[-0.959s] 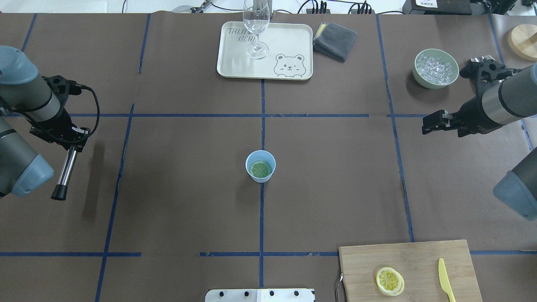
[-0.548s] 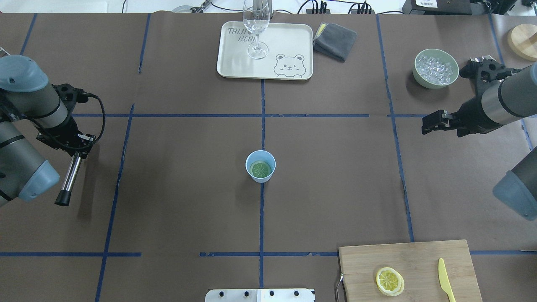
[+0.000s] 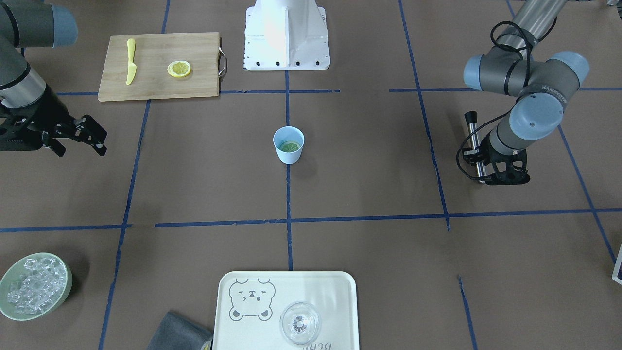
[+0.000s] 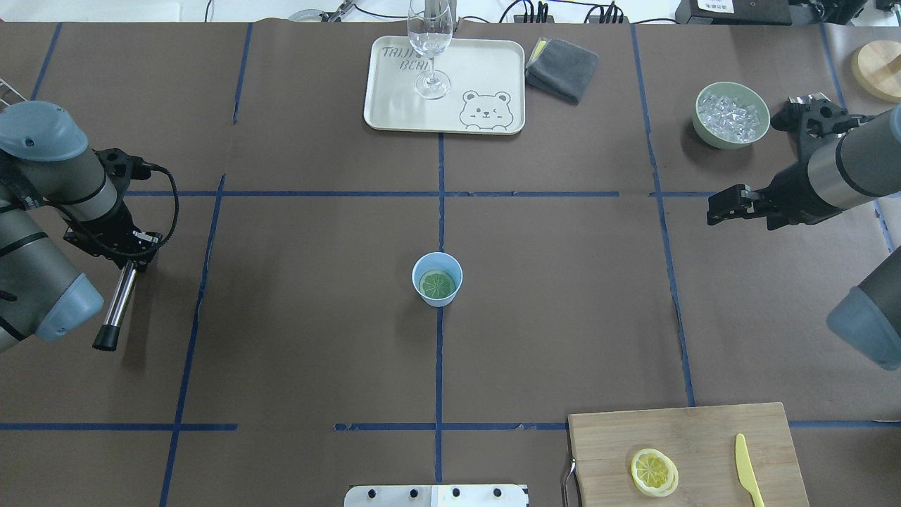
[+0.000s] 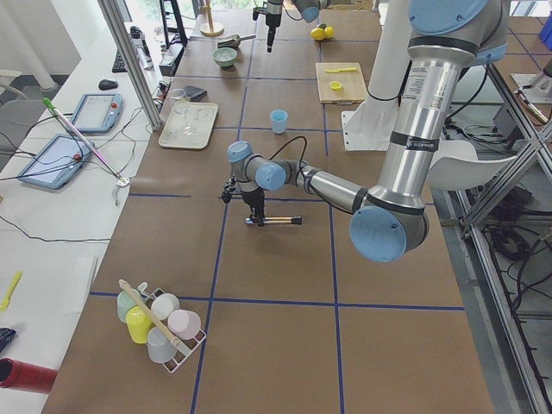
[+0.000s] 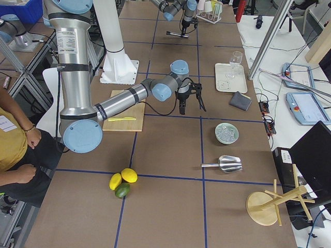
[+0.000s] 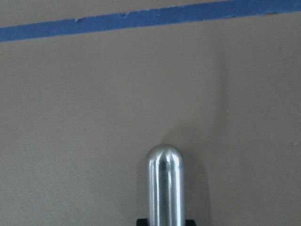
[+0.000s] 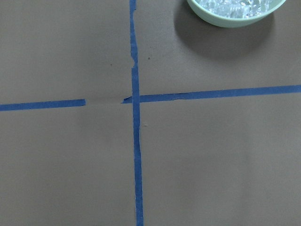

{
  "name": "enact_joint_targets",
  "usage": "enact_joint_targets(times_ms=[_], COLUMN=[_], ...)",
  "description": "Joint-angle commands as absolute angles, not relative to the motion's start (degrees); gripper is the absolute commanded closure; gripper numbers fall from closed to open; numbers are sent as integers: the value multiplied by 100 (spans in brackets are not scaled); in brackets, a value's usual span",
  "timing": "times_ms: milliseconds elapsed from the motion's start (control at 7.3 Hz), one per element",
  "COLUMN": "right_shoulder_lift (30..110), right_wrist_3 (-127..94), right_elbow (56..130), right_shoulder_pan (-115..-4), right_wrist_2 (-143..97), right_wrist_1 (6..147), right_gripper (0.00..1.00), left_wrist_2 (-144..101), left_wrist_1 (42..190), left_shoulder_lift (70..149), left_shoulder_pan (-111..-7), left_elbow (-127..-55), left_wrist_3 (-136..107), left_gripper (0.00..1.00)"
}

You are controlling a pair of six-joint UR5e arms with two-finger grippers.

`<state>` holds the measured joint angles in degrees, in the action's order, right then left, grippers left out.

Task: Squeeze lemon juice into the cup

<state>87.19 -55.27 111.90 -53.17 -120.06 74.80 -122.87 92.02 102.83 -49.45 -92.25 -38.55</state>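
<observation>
The light-blue cup (image 4: 437,279) stands upright at the table's middle, and it shows in the front view (image 3: 288,144) too. A lemon slice (image 4: 437,284) lies flat inside it. A second lemon slice (image 4: 654,472) lies on the wooden cutting board (image 4: 704,429). My left gripper (image 4: 132,259) is far to the cup's left, low over the table, shut on a metal rod with a black tip (image 4: 116,303). The rod's rounded end shows in the left wrist view (image 7: 164,183). My right gripper (image 4: 712,210) is open and empty, far to the cup's right.
A yellow knife (image 4: 748,468) lies on the board beside the slice. A pale-green bowl of ice (image 4: 732,115) sits behind the right gripper. A bear-print tray (image 4: 486,77) with a clear glass (image 4: 430,49) and a grey cloth (image 4: 562,68) are at the far edge.
My left arm has come down slightly, carrying the rod with it. The right arm, the cup and the slices have not moved.
</observation>
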Motion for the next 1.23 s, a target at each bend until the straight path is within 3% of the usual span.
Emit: enact_joint_targets(times_ms=[0, 137, 274, 411, 685, 1096], right_shoulder_lift=[8710, 8719, 8719, 8727, 8815, 9219], right_wrist_3=[-5528, -5537, -5537, -5546, -5433, -3330], right_elbow=[11197, 11223, 11267, 11276, 11285, 10813], right_shoulder_pan=[-5317, -5317, -5326, -5326, -5457, -6990], right_wrist_2=[-12006, -12015, -12023, -12023, -12058, -13276], right_wrist_1=[7479, 7479, 7479, 7479, 7479, 7584], right_gripper=[0, 0, 0, 0, 0, 0], left_wrist_2=[-12287, -12287, -12287, -12287, -12296, -12542], left_wrist_1=[9202, 9202, 9202, 9202, 9150, 8678], left_shoulder_lift=[10283, 10283, 10283, 10283, 10275, 10249], left_shoulder_pan=[-4939, -4939, -4939, -4939, -5087, -7130], left_elbow=[-9220, -9220, -9237, -9229, -9612, -10123], left_wrist_3=[-3832, -3832, -3841, -3841, -3780, -1441], left_gripper=[77, 53, 19, 0, 0, 0])
